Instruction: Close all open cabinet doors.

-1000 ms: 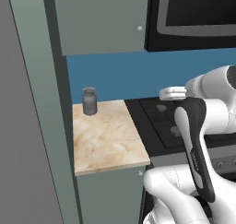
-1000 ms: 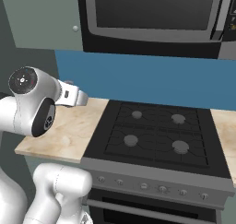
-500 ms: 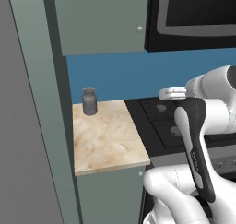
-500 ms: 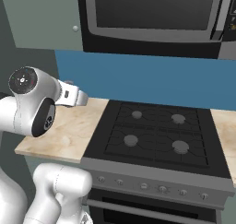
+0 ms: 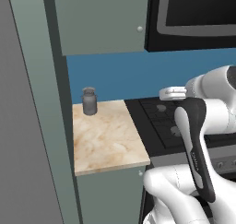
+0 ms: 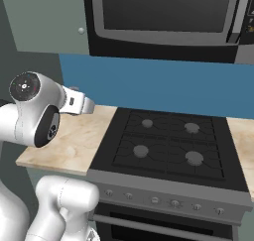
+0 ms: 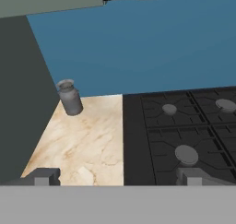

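A grey-green upper cabinet door (image 5: 101,20) with a small pale knob (image 5: 140,29) lies flush above the counter; the right base view shows the same door (image 6: 44,17). Below the counter sits another grey-green door (image 5: 108,195), also flush. A tall grey-green panel (image 5: 37,103) rises at the counter's left end, and I cannot tell whether it is a door standing open. My gripper (image 7: 116,177) hovers over the counter's front edge, open, with its fingertips (image 7: 44,175) wide apart and nothing between them.
A small grey jar (image 5: 89,101) stands at the back of the marble counter (image 5: 106,144), against the blue wall. A black stove (image 6: 168,146) lies to the right, with a black microwave (image 6: 163,12) above it. My white arm (image 5: 203,126) crosses the stove.
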Controlling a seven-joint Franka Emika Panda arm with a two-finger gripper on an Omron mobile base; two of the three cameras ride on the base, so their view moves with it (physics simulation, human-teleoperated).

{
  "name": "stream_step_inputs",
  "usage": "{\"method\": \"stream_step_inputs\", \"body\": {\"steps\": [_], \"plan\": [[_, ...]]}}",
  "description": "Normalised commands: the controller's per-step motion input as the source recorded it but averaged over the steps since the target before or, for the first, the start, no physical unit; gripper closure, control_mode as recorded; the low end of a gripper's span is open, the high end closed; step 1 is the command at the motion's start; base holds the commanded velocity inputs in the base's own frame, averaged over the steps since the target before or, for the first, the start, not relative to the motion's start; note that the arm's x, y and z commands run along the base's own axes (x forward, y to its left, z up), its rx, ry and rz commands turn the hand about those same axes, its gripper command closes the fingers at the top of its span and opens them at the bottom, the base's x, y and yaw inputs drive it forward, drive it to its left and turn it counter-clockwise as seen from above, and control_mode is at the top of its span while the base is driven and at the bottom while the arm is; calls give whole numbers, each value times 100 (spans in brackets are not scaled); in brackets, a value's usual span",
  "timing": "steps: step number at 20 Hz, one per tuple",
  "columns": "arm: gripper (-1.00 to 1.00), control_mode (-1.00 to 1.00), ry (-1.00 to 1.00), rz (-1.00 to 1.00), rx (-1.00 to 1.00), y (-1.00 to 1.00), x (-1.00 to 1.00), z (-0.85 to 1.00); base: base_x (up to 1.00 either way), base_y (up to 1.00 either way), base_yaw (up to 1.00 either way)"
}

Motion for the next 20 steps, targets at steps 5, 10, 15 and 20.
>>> {"method": "stream_step_inputs", "body": {"steps": [5, 10, 15, 20], "plan": [[-100, 100, 0, 0, 0, 0, 0, 0, 0, 0, 0], [-100, 100, 0, 0, 0, 0, 0, 0, -1, 0, 0], [-100, 100, 0, 0, 0, 0, 0, 0, -10, 0, 0], [-100, 100, 0, 0, 0, 0, 0, 0, -35, -6, -4]]}}
